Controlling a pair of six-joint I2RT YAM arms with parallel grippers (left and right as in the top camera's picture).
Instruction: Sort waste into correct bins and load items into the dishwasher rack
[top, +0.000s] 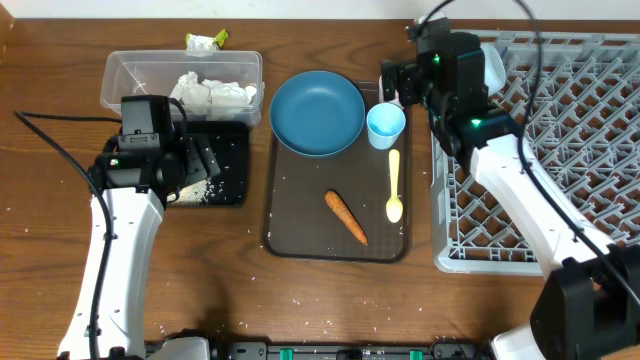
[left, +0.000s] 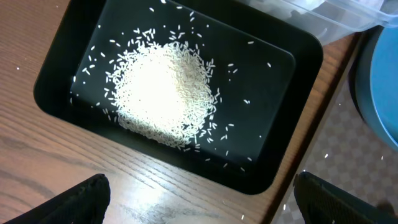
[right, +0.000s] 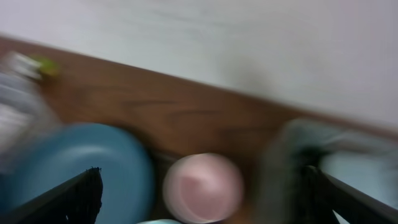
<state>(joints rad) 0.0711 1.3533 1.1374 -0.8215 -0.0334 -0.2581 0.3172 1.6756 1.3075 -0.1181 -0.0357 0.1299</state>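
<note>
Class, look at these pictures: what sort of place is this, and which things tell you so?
Probably a robot lab bench staged as a kitchen clean-up station: a wooden table, a grey dishwasher rack, a black tray holding rice, and a white robot arm.

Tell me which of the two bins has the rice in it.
The shallow black tray: a heap of white rice lies in it. The clear tub next to it holds crumpled tissues instead.

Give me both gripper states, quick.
Left gripper: open, empty, over the rice in the black tray.
Right gripper: open, holding nothing; blurred pink cup beyond it.
</note>
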